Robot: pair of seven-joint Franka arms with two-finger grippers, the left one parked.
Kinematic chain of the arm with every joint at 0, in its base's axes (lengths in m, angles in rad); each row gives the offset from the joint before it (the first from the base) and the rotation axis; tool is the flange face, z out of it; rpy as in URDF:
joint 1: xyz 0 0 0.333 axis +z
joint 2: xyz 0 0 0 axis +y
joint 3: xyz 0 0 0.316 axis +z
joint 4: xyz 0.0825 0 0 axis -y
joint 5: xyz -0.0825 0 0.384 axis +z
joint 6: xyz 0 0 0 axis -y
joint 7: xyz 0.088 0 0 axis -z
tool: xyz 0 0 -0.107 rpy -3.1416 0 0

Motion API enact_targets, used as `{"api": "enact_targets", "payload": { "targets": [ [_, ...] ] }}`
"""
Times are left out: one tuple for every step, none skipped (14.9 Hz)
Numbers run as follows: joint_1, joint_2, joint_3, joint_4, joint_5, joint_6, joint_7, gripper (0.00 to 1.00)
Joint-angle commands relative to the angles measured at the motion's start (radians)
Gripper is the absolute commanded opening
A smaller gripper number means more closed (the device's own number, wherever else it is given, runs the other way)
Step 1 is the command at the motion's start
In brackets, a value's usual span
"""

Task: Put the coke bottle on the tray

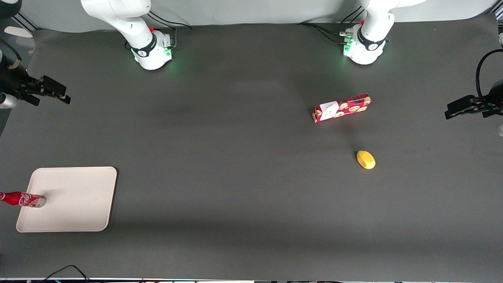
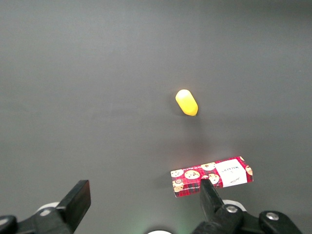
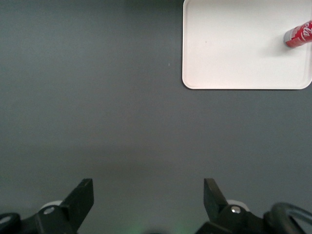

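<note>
The coke bottle [image 1: 23, 199] is small and red with white script. It lies on its side on the tray [image 1: 74, 200], its silvery base just inside the rim at the working arm's end. The tray is cream-beige and lies near the front camera. My right gripper [image 1: 63, 94] hangs above the bare mat, farther from the front camera than the tray and well apart from it. It is open and empty. The right wrist view shows the gripper [image 3: 148, 195] with its fingers wide apart over grey mat, and also the tray [image 3: 234, 53] and the bottle [image 3: 298, 35].
A flat red snack box with cookie pictures [image 1: 342, 107] and a yellow oval object [image 1: 366, 159] lie toward the parked arm's end of the table. Both show in the left wrist view: the box [image 2: 212, 176], the yellow object [image 2: 186, 102]. A dark grey mat [image 1: 235, 177] covers the table.
</note>
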Motion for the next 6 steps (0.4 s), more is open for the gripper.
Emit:
{"api": "enact_targets", "payload": {
  "targets": [
    [0.015,-0.066,-0.008,-0.061,-0.015,0.002,0.027,1.0],
    [0.017,-0.066,-0.01,-0.061,-0.015,0.002,0.027,1.0],
    [0.015,-0.066,-0.008,-0.06,-0.015,0.002,0.025,1.0],
    [0.017,-0.066,-0.01,-0.058,-0.015,0.003,0.025,1.0],
    [0.017,-0.066,-0.01,-0.057,-0.015,0.003,0.025,1.0],
    [0.017,-0.064,-0.008,-0.055,-0.015,0.005,0.028,1.0]
  ]
}}
